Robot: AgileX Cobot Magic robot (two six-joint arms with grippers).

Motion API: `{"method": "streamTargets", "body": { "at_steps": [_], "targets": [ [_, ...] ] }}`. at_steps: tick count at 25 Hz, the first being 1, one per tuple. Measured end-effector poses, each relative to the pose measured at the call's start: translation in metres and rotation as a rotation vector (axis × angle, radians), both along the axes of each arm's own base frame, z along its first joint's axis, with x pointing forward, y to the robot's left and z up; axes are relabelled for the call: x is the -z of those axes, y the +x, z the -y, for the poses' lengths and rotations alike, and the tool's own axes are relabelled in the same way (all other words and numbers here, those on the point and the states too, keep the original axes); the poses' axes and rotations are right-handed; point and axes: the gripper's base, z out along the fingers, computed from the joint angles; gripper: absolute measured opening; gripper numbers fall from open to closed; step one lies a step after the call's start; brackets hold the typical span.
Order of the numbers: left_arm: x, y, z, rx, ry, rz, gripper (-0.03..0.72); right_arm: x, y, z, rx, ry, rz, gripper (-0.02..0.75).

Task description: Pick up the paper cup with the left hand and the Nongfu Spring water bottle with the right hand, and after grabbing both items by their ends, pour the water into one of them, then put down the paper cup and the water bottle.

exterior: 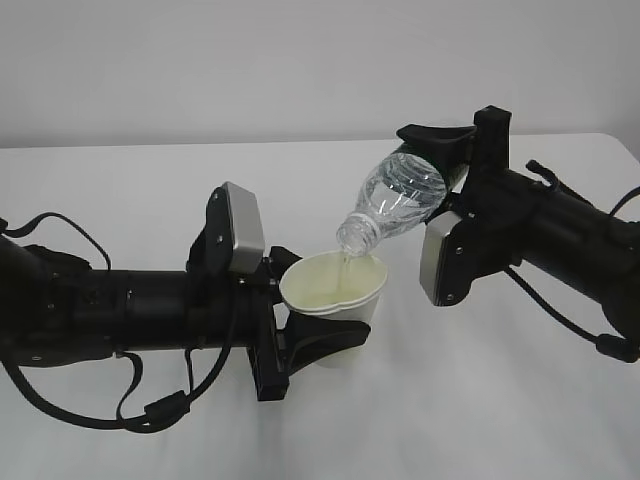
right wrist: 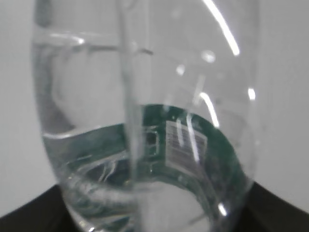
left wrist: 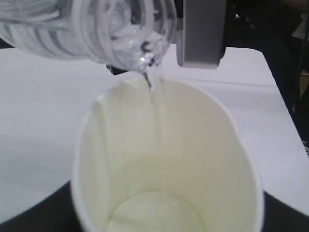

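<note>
My left gripper [exterior: 305, 305] is shut on the white paper cup [exterior: 335, 292], holding it upright just above the table. Its cream inside fills the left wrist view [left wrist: 169, 159]. My right gripper [exterior: 442, 180] is shut on the base end of the clear Nongfu Spring water bottle [exterior: 400, 198]. The bottle is tilted with its open neck down-left over the cup's rim. A thin stream of water [left wrist: 155, 94] falls from the mouth into the cup, where a little has pooled at the bottom [left wrist: 159, 215]. The right wrist view looks through the bottle [right wrist: 145, 96] at its green label [right wrist: 217, 145].
The white table [exterior: 150, 200] runs back to a plain wall. Grey camera housings sit on both wrists, left [exterior: 243, 232] and right [exterior: 443, 262], and the right one shows close behind the bottle neck [left wrist: 203, 31]. Black cables [exterior: 150, 410] loop under the left arm.
</note>
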Motion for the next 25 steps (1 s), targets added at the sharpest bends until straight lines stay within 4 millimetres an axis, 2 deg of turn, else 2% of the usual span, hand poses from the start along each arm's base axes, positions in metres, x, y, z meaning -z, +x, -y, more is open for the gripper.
{"method": "streamTargets", "body": {
  "at_steps": [25],
  "targets": [
    [0.0001, 0.0000, 0.0000, 0.000, 0.001, 0.000, 0.432, 0.0000, 0.0001, 0.0001, 0.001, -0.013, 0.010, 0.467]
  ]
}}
